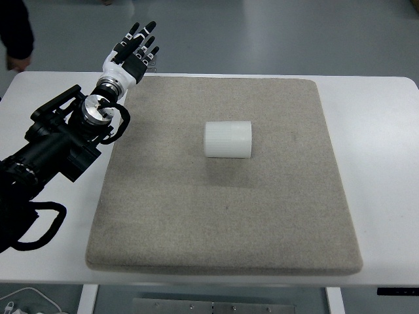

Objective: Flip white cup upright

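A white rectangular counter (pixel 380 163) is seen from above, most of it covered by a large square mat of grey-beige felt (pixel 222 229). From the picture's left edge a black left arm (pixel 49 154) is brought in over the counter's left side, ending in the left hand (pixel 131 52), black and white, held above the mat's far left corner. Its fingers (pixel 145 34) are extended and only loosely spread, with nothing held. A person's dark sleeve (pixel 16 29) is seen at the far left corner. The white ribbed cylindrical cup (pixel 228 139) is lying on its side near the middle of the mat, well apart from the hand. The approach is judged not yet begun: the hand would have to be carried across to the cup, closed round its wall, and the cup tipped onto its base.
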`<state>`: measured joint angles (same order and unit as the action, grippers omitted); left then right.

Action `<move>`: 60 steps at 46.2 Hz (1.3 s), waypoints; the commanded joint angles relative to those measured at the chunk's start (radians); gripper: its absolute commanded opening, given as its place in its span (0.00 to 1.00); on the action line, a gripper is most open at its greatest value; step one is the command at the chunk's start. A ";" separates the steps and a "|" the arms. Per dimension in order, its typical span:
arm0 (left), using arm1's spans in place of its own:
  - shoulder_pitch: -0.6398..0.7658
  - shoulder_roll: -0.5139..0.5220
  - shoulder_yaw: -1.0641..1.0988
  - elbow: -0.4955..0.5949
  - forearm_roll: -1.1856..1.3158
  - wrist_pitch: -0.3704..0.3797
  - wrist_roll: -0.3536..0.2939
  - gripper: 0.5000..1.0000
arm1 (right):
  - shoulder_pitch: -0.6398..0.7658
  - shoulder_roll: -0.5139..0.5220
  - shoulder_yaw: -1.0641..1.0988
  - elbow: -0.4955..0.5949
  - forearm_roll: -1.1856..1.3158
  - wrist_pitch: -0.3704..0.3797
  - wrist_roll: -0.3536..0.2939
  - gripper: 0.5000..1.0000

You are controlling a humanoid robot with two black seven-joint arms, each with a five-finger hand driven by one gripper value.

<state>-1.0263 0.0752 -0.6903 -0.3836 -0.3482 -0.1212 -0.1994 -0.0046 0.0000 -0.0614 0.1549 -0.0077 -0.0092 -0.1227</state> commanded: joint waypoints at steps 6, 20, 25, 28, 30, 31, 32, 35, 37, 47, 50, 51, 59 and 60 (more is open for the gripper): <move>0.000 0.000 0.000 0.002 0.000 -0.002 0.000 1.00 | 0.000 0.000 0.000 0.000 0.000 0.000 0.000 0.86; -0.003 0.005 -0.005 0.012 0.000 -0.008 0.002 1.00 | 0.000 0.000 0.000 0.000 0.000 0.000 0.000 0.86; -0.001 0.006 -0.009 0.029 0.001 -0.009 0.002 1.00 | 0.000 0.000 0.000 0.000 0.000 0.000 0.000 0.86; -0.003 0.006 0.003 0.034 0.006 -0.024 0.003 1.00 | 0.000 0.000 0.000 0.000 0.000 0.000 0.000 0.86; -0.003 0.005 0.003 0.034 0.015 -0.043 0.003 1.00 | 0.000 0.000 0.000 0.000 0.000 0.000 0.000 0.86; -0.005 0.005 0.003 0.032 0.023 -0.052 0.003 1.00 | 0.000 0.000 0.000 0.000 0.000 0.000 0.000 0.86; -0.006 0.005 0.002 0.032 0.032 -0.063 0.003 1.00 | 0.000 0.000 0.000 0.000 0.000 0.000 0.000 0.86; -0.018 0.005 0.003 0.034 0.067 -0.084 0.005 1.00 | 0.000 0.000 0.000 0.000 0.000 0.000 0.000 0.86; -0.031 0.006 0.003 0.034 0.101 -0.086 0.008 1.00 | 0.000 0.000 0.000 0.000 0.000 0.000 0.000 0.86; -0.083 0.002 0.005 0.022 0.326 -0.095 0.014 0.99 | 0.000 0.000 0.000 0.000 0.000 0.000 0.000 0.86; -0.098 -0.002 0.008 0.008 0.396 -0.100 0.017 0.99 | 0.000 0.000 0.000 0.000 0.000 0.000 0.000 0.86; -0.104 -0.002 0.011 0.002 0.418 -0.101 0.017 0.99 | 0.000 0.000 0.000 0.000 0.000 0.000 0.000 0.86; -0.138 0.005 0.110 -0.106 0.517 -0.098 0.017 0.99 | 0.000 0.000 0.000 0.000 0.000 0.000 0.000 0.86; -0.144 0.005 0.129 -0.121 0.524 -0.094 0.018 0.99 | 0.000 0.000 0.000 0.000 0.000 0.000 0.000 0.86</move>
<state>-1.1575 0.0776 -0.6140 -0.4651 0.1526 -0.2209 -0.1824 -0.0047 0.0000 -0.0614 0.1549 -0.0077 -0.0092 -0.1230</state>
